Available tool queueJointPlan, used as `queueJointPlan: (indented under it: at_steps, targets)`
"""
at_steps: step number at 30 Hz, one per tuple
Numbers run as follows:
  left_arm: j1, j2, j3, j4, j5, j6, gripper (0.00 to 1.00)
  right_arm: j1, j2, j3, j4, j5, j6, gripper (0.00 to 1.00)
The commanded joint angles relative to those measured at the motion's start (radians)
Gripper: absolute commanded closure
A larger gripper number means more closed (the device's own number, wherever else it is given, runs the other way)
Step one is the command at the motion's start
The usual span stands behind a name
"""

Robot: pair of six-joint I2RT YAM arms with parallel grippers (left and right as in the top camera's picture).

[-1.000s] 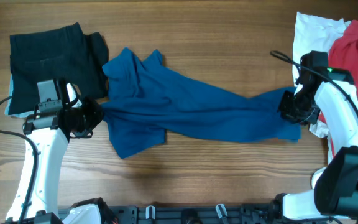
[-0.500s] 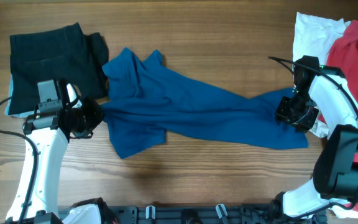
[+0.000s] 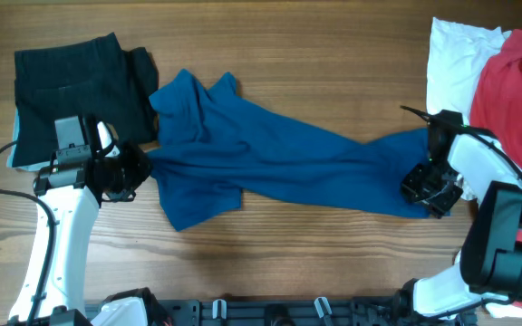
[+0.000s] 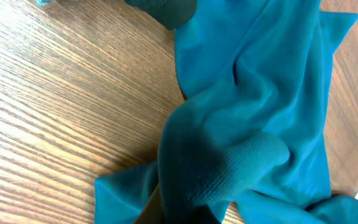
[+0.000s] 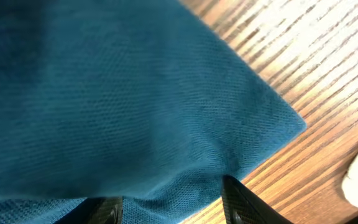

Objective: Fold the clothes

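Two grips matter here, and only one looks sound. Nearest the robot, the left fingers [image 3: 132,170] are pressed together on the gathered left edge of the blue shirt [image 3: 270,163]. The left wrist view shows the cloth bunched into a thick ridge where it is pinched. The right fingers [image 5: 238,200] stand spread, and the shirt's right corner lies over and between them on the tabletop [image 3: 315,263], not clamped.

With that end loose, any pull from the left would likely drag the whole garment sideways instead of tensioning it, and the wrinkles would stay. If the right fingers close where they are, they may catch only the top layer near the corner. Thin cloth like that could slip out on the first lift, or the tips could scrape the wood.

Farther out, the shirt lies as a twisted diagonal band across the middle of the tabletop. One flap spreads low on the left and the collar end is rumpled above it. Folding it in this state would probably trap creases and give a lopsided bundle, so it needs to be spread flat first.

At the far left, the shirt touches the black garment [image 3: 66,86], so a careless tug might pull that piece out of place. At the far right, the white garment [image 3: 451,59] and the red garment [image 3: 510,91] sit just beside the right arm, which could snag one as it swings.
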Motion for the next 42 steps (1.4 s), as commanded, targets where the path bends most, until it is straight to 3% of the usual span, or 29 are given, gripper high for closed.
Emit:
queueJointPlan:
  at_steps: [1, 8, 11, 22, 27, 36, 38, 42]
  targets:
    - [0.002, 0.003, -0.001, 0.003, -0.010, 0.023, 0.96, -0.070, 0.019, -0.040, 0.015, 0.044, 0.026, 0.48]
    - [0.002, 0.003, -0.001, 0.003, -0.010, 0.023, 0.96, -0.151, 0.019, -0.040, 0.018, 0.028, -0.052, 0.46]
    - [0.002, 0.003, -0.001, 0.003, -0.010, 0.023, 0.96, -0.163, 0.019, -0.040, 0.006, 0.024, -0.058, 0.33]
    - [0.002, 0.003, -0.001, 0.002, -0.010, 0.023, 0.96, -0.193, 0.020, -0.048, 0.097, 0.023, -0.024, 0.36]
    - [0.002, 0.003, -0.001, 0.003, -0.010, 0.023, 0.96, -0.193, 0.019, -0.048, 0.113, -0.022, -0.085, 0.39]
    - [0.002, 0.003, -0.001, 0.002, -0.010, 0.023, 0.96, -0.193, 0.026, -0.066, 0.238, -0.029, -0.079, 0.58]
    - [0.002, 0.003, -0.001, 0.002, -0.010, 0.023, 0.96, -0.193, 0.027, -0.086, 0.260, -0.029, -0.079, 0.65]
    - [0.002, 0.003, -0.001, 0.002, -0.010, 0.023, 0.96, -0.193, 0.027, -0.129, 0.280, -0.041, -0.079, 0.96]
